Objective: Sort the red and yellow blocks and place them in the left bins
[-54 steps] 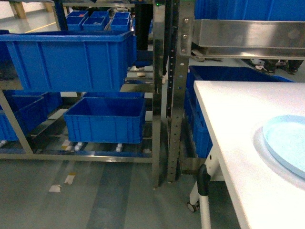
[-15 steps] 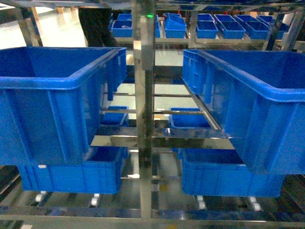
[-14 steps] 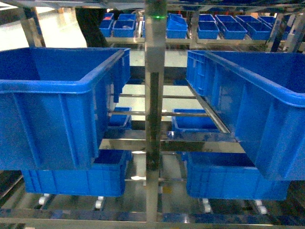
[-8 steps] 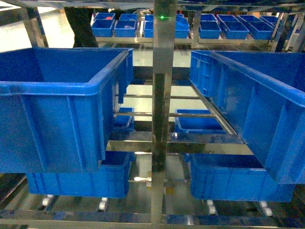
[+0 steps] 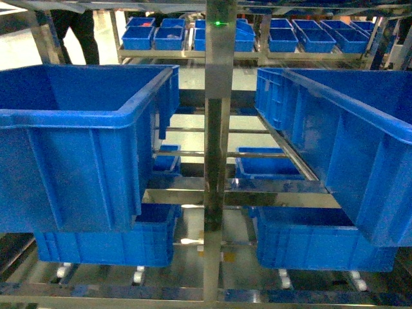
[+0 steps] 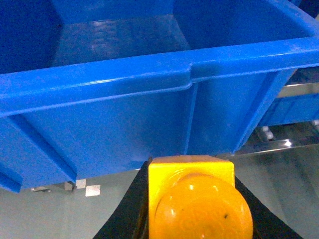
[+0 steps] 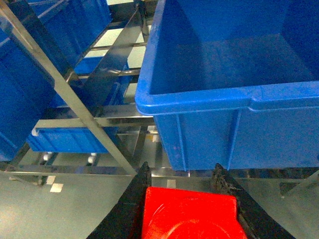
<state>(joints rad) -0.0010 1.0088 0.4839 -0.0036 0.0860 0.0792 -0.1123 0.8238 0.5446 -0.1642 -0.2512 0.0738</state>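
Observation:
Two large blue bins stand on the rack's upper shelf in the head view, a left bin [image 5: 77, 161] and a right bin [image 5: 347, 141]; neither gripper shows there. In the left wrist view my left gripper [image 6: 191, 167] is shut on the yellow block [image 6: 199, 204], a chunky studded brick, held just below and in front of a bin's thick rim [image 6: 149, 79]. In the right wrist view my right gripper [image 7: 181, 172] is shut on the red block [image 7: 189, 214], below the front wall of another blue bin [image 7: 224, 99]. Both bin interiors look bare where visible.
A steel rack post [image 5: 217, 161] rises between the two bins. More blue crates [image 5: 106, 244] sit on the lower shelf. Small blue trays [image 5: 290, 38] line a far rack. A person's legs [image 5: 80, 32] stand at the back left. Slanted steel rails [image 7: 75, 94] cross beside the right bin.
The head view has swung from a white table with a pale plate to the bin rack, then held nearly still. The person at the back has walked left.

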